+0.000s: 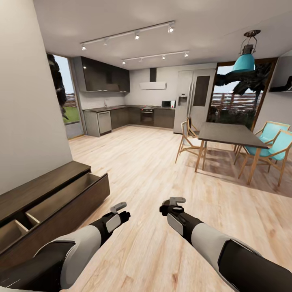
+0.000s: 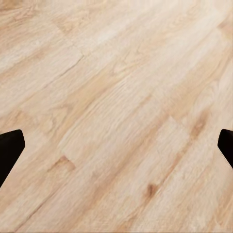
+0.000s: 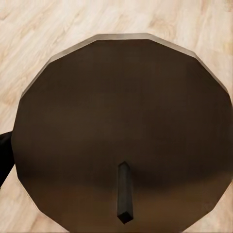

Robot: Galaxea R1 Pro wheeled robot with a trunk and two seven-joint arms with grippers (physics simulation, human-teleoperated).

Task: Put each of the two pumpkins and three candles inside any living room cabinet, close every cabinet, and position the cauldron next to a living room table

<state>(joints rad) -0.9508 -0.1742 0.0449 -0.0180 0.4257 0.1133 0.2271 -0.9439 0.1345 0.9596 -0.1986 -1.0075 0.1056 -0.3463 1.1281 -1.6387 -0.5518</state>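
- Your cabinet (image 1: 61,194) at lower left stands with its drawer pulled out, ready for loading (nothing inside yet).
- Left gripper (image 2: 116,145) fingers spread wide, empty, over the floor (image 2: 116,73).
- Right gripper (image 1: 172,202): I cannot tell its fingers' state, or whether it holds the dark round candle there.

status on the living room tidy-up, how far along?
Nothing looks done: the cabinet drawer stands open, its visible compartments empty. In hand: I cannot tell whether the right gripper holds the dark round candle there; the left gripper has its jaws apart over the floor. Left: stow pumpkins and candles, shut the drawer, place the cauldron.
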